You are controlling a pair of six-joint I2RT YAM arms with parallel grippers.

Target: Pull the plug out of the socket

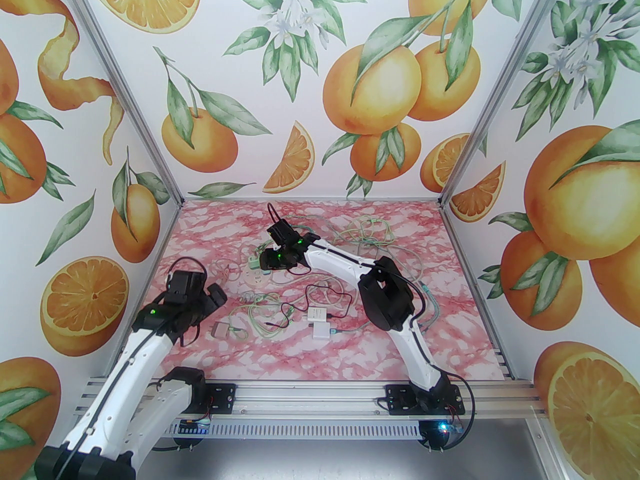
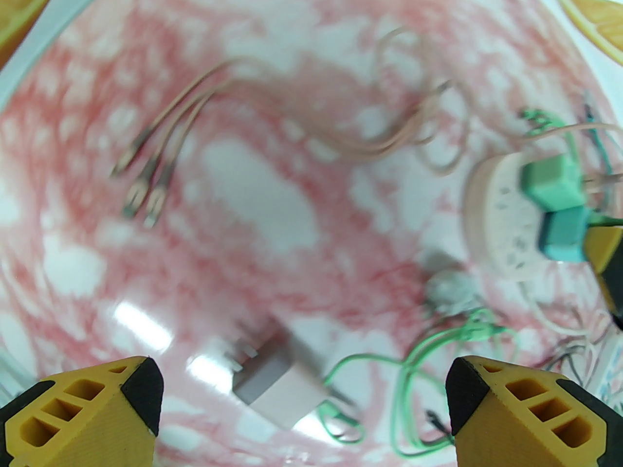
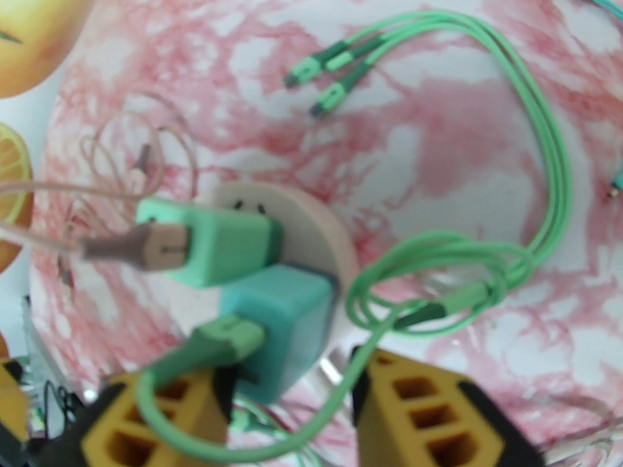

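Observation:
A round pale socket (image 3: 311, 212) lies on the pink marbled table (image 1: 350, 353). Two plugs sit in it: a green plug (image 3: 219, 246) with a pinkish cable and a teal plug (image 3: 287, 319) with a green cable. My right gripper (image 3: 289, 382) straddles the teal plug with its jaws apart; the left fingertip touches the plug and a gap shows at the right one. In the top view the right gripper (image 1: 265, 263) is at the socket (image 1: 255, 278). My left gripper (image 2: 304, 392) is open above a pale loose plug (image 2: 277, 382) that lies flat on the table.
Green cables (image 3: 550, 173), pinkish cables (image 2: 272, 85) and a thin black wire (image 1: 320, 288) lie tangled around the socket. Two white adapters (image 1: 320, 320) sit near the table's middle. The orange-print walls enclose the left, back and right sides.

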